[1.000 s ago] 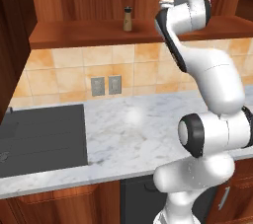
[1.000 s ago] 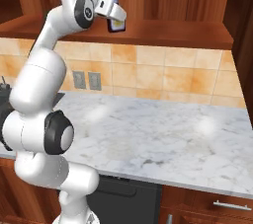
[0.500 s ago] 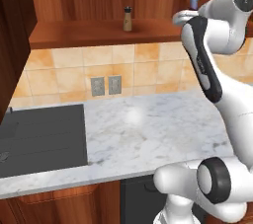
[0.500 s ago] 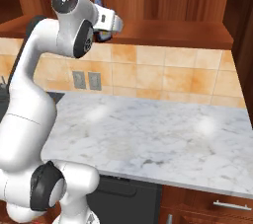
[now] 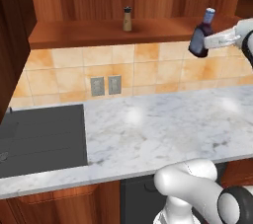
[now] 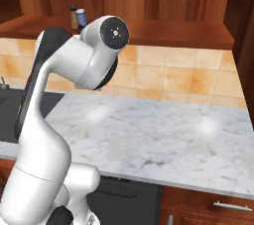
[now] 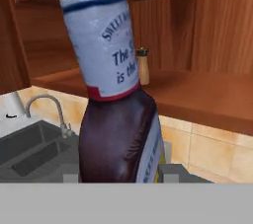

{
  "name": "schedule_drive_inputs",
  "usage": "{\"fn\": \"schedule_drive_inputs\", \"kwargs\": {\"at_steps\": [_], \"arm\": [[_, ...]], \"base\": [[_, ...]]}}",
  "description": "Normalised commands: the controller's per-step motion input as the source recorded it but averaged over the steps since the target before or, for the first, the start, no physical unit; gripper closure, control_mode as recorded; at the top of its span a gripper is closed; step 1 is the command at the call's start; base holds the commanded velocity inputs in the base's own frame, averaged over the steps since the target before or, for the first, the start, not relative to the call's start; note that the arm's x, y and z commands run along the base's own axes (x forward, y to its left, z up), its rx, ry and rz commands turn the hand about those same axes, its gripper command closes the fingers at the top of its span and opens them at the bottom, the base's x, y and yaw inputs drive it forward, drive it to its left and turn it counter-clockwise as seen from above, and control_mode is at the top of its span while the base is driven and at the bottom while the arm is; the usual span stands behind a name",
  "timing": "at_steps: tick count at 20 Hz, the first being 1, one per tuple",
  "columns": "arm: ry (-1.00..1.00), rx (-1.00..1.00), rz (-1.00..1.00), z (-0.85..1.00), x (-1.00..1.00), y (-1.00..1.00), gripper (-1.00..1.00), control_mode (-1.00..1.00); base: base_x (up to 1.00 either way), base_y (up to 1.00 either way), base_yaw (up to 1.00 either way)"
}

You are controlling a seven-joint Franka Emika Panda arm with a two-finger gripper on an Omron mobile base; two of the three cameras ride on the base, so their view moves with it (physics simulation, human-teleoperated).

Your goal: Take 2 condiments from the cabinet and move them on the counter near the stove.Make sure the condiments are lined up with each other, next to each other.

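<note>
Gripping the dark brown bulbous bottle with its pale blue cap point(image 5: 200, 39), the white two-finger gripper point(image 5: 207, 42) in the left base view is holding it in the air just in front of the reddish-brown wooden cabinet shelf point(image 5: 89, 31), where the slim tan shaker with a dark cap point(image 5: 127, 19) is standing upright, high above the white grey-veined marble counter point(image 5: 163, 129). Turning to the right base view, the white arm is hiding the bottle's body, its cap showing beside the shaker point(image 6: 74, 17). Looking through the hand view, the bottle point(image 7: 118, 114) is sitting clamped between the dark fingertips point(image 7: 170, 172), with the shaker point(image 7: 143, 66) on the shelf behind.

The pale label on the dark brown bottle point(image 7: 118, 134) reads in part "SWEET…", "The…" and "is the…"; the rest is cut off.
</note>
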Motion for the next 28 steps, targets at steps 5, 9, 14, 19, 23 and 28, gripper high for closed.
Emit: {"fn": "schedule_drive_inputs", "kwargs": {"at_steps": [5,9,14,19,23,28], "arm": [[0.00,-0.02,0.35,0.00,-0.99,0.00,1.00,-1.00],[-0.03,-0.11,0.25,-0.16,-0.81,0.14,1.00,-1.00],[-0.11,-0.15,0.20,-0.51,-0.93,0.38,1.00,-1.00],[-0.17,-0.06,0.08,-0.62,-0.59,0.37,1.00,-1.00],[-0.13,0.00,0.00,-0.11,-0.14,0.01,1.00,-1.00],[-0.08,0.00,0.00,-0.03,0.00,0.30,1.00,-1.00]], "base": [[0.00,0.00,0.00],[0.00,0.00,0.00],[0.00,0.00,0.00],[0.00,0.00,0.00],[0.00,0.00,0.00],[0.00,0.00,0.00]]}}
